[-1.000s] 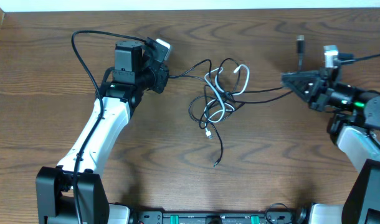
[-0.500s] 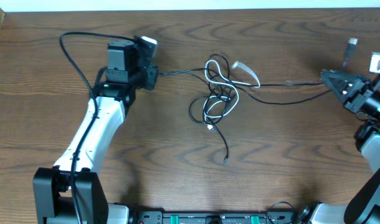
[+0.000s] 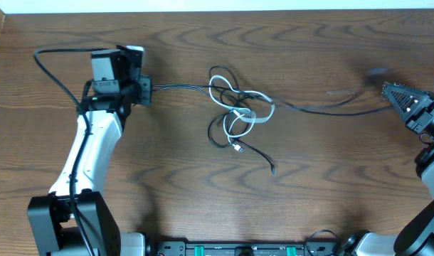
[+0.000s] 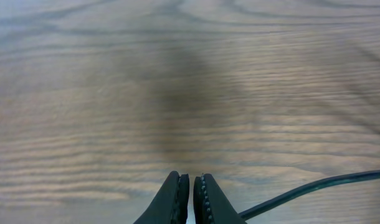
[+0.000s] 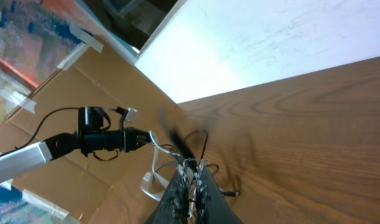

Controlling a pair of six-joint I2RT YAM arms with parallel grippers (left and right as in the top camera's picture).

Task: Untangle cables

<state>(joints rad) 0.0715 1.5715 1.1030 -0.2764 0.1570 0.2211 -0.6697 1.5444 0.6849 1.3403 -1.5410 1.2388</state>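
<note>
The cables [image 3: 236,112] lie knotted mid-table, several thin black cords looped with a white one [image 3: 256,116]. One black cord [image 3: 181,87] runs taut leftward to my left gripper [image 3: 147,90], which is shut on it. Another black cord [image 3: 331,109] leads right to my right gripper [image 3: 388,89], also shut on it. A loose black plug end [image 3: 273,169] trails toward the front. The left wrist view shows my left gripper [image 4: 191,180] closed low over the wood, a black cord [image 4: 314,186] emerging beside it. My right gripper [image 5: 192,165] pinches a cord, the tangle [image 5: 190,142] just beyond.
The left arm's own thick black cable [image 3: 53,60] arcs over the table's back left. A white wall strip [image 3: 217,6] bounds the table's far edge. In the right wrist view, cardboard [image 5: 47,81] stands past the left arm [image 5: 84,140].
Both arms have pulled apart, left going left and right going right. The two held cords have drawn straighter and the knot has shifted left but is still loose.
</note>
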